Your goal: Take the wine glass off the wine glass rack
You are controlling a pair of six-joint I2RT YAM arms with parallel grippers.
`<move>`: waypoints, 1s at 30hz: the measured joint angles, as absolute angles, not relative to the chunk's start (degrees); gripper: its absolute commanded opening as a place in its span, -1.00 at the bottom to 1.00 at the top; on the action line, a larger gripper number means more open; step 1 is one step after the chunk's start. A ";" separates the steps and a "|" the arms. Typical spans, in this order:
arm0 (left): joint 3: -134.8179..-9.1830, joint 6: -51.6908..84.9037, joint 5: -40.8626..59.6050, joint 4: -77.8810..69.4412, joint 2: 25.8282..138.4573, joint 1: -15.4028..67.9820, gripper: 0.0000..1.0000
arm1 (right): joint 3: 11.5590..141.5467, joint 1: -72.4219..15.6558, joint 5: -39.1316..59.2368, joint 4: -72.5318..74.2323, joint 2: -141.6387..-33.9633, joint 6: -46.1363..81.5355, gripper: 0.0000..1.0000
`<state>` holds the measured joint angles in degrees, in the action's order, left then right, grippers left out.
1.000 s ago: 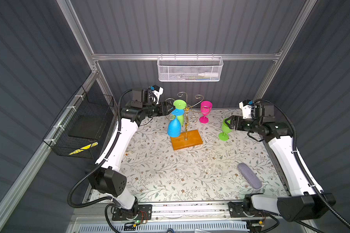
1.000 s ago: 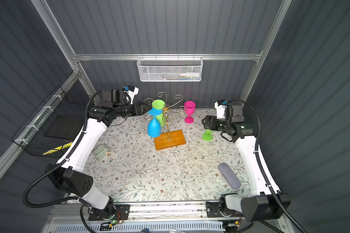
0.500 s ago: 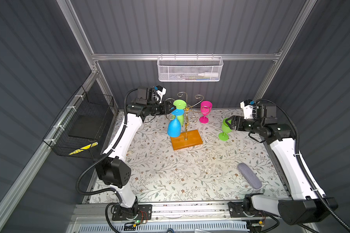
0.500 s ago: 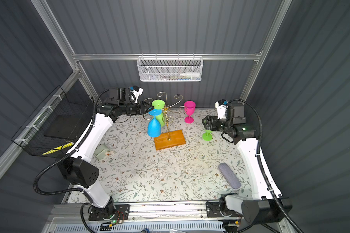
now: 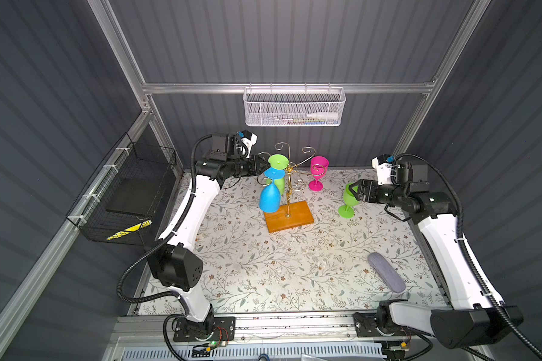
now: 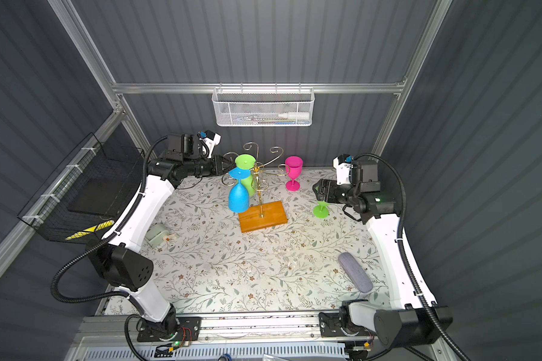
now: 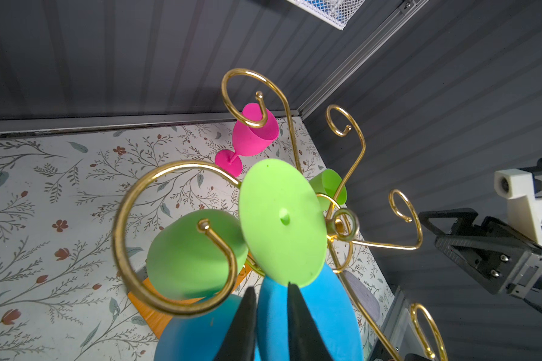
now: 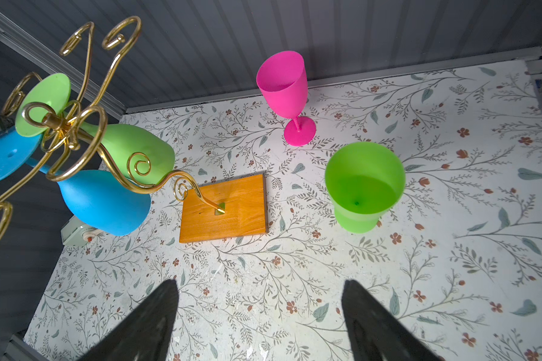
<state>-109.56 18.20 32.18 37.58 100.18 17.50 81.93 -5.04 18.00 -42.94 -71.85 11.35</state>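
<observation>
The wine glass rack (image 5: 289,187) is gold wire on an orange wooden base (image 5: 294,218). A blue wine glass (image 5: 268,198) and a light green one (image 5: 278,161) hang upside down from its arms. My left gripper (image 5: 261,167) reaches in from the left at foot height. In the left wrist view its jaws (image 7: 270,286) are nearly together, pinched on the rim of the blue glass's foot (image 7: 326,312). My right gripper (image 5: 355,190) hovers open beside a green glass (image 5: 348,198) that stands on the table. That glass (image 8: 363,184) lies beyond the open fingers, not between them.
A pink glass (image 5: 319,167) stands upright behind the rack. A grey oblong case (image 5: 386,276) lies at the front right. A small pale device (image 6: 158,234) sits by the left arm. A white mesh basket (image 5: 294,107) hangs on the back wall, a black wire basket (image 5: 132,193) on the left.
My left gripper has edged right toward the rack and its jaws have narrowed onto the blue glass's foot. The right arm has barely moved.
</observation>
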 measured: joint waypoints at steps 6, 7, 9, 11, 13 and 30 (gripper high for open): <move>-109.56 18.15 32.18 38.15 100.18 17.50 -0.58 | 81.54 -5.04 18.02 -42.96 -71.85 11.35 0.69; -109.58 18.02 32.18 38.35 100.18 17.50 -0.56 | 81.49 -5.04 18.02 -42.96 -71.85 11.35 0.69; -109.78 17.76 32.18 38.96 100.18 17.50 -0.44 | 81.30 -5.04 18.02 -42.96 -71.85 11.35 0.70; -110.21 17.43 32.18 39.64 100.18 17.50 -0.40 | 81.21 -5.04 18.02 -42.96 -71.85 11.35 0.70; -110.78 17.26 32.18 40.07 100.18 17.50 -0.40 | 81.21 -5.04 18.02 -42.94 -71.85 11.35 0.69; -111.63 16.91 32.97 41.65 101.73 17.54 -0.53 | 81.21 -5.10 18.02 -42.94 -71.85 11.35 0.71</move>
